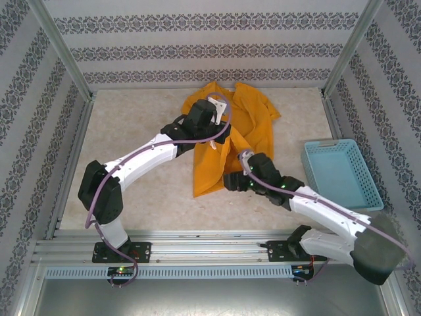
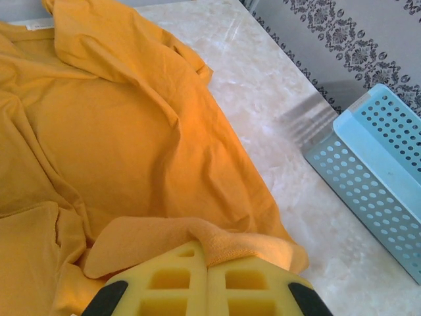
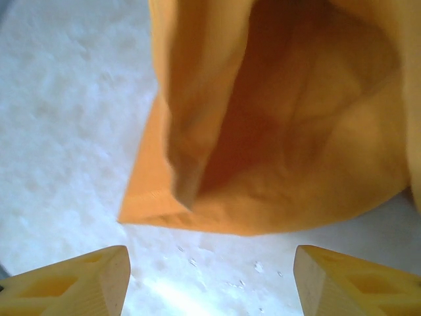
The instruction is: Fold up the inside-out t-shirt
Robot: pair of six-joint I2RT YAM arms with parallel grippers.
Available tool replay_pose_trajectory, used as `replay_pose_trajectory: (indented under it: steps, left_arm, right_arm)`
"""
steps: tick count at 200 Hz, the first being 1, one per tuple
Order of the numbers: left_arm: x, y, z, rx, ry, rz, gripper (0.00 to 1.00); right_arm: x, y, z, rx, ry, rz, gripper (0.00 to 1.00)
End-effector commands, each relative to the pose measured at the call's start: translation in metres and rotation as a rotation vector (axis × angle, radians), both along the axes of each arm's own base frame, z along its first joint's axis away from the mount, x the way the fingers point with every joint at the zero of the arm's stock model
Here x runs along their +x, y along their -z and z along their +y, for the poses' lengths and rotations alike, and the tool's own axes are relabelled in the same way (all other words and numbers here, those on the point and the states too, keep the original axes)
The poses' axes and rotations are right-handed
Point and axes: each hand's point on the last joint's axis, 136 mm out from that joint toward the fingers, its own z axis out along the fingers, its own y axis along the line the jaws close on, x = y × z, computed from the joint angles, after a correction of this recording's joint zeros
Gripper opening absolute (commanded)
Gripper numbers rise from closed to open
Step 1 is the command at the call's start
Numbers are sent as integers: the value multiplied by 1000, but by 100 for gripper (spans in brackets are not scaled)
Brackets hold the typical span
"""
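Inside-out t-shirt [image 1: 214, 168] is lying rumpled across the middle and far part of the pale stone-patterned table [image 1: 131, 151], with its long body running toward the arms and its near hem ending on bare tabletop. Nearest in, the right gripper [image 1: 230, 182] is hovering low just beside that hem. Its yellow fingers [image 3: 79, 283] are standing wide apart and released, with nothing between them, while the orange cloth ahead of them is gaping like a pocket. Further in, the left gripper [image 2: 207, 257] is reaching over the shirt's middle. Its jaws are clenched together and are pinching a folded edge of the orange fabric at their tips. Off to the right, a light-blue perforated basket [image 1: 332, 143] is sitting on the table, apart from the garment. Farthest away, the shirt's sleeves and collar end are fanning out close to the table's far edge, below the patterned back wall [image 1: 210, 46].
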Motion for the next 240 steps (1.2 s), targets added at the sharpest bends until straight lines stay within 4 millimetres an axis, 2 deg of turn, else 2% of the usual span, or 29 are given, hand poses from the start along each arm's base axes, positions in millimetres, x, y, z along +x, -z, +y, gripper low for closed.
replay_pose_trajectory:
  steps: [1,22,53,76,124,155,205,226,240]
  left_arm:
    - [3,-8,-1,1,28,-3,0]
    - [3,-16,-2,-13,36,-11,0]
    - [1,-30,-3,-33,49,-36,0]
    - [-3,-40,-3,-46,65,-52,0]
    - [-15,-70,-1,-109,93,-96,0]
    - [-21,-95,7,-158,70,-148,0]
    - [-36,-131,16,-231,75,-191,0]
    - [-41,-145,25,-206,35,-218,0]
    - [-45,-158,35,-198,9,-250,0]
  right_arm:
    - [23,7,3,15,69,-134,67]
    - [29,17,12,25,38,-182,67]
    - [38,36,18,-56,-9,-173,70]
    - [49,40,21,-78,-22,-169,70]
    - [94,42,22,-103,22,-191,71]
    - [126,38,15,-97,72,-187,72]
    - [164,33,5,-143,138,-179,73]
    - [180,32,7,-170,142,-176,73]
    - [191,36,0,-193,181,-167,73]
